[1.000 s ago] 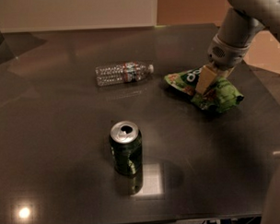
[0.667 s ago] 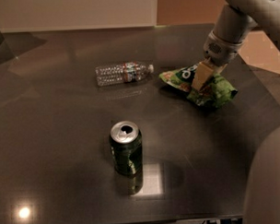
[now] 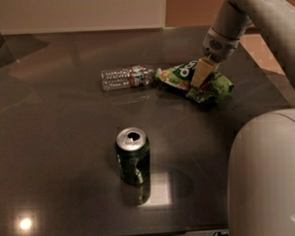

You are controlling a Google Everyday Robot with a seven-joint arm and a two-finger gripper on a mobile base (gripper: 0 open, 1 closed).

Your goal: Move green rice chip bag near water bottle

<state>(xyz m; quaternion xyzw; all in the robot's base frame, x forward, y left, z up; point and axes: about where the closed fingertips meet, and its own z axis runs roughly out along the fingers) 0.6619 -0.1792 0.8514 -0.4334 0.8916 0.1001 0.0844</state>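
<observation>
The green rice chip bag [image 3: 185, 79] lies crumpled on the dark table, its left end next to the cap end of the water bottle [image 3: 128, 76]. The bottle lies on its side, clear and ribbed with a reddish label band. My gripper [image 3: 200, 75] comes down from the upper right and is shut on the green rice chip bag at its middle. The beige fingers [image 3: 202, 69] press into the bag.
A dark-green soda can [image 3: 133, 156] stands upright at the front centre of the table [image 3: 56, 142]. A large white part of my arm [image 3: 266, 179] fills the lower right corner. The table's right edge runs some way to the right of the bag.
My gripper has dragged the bag leftward across the table, from well right of the bottle to right beside its cap end. The bottle and can have not moved.
</observation>
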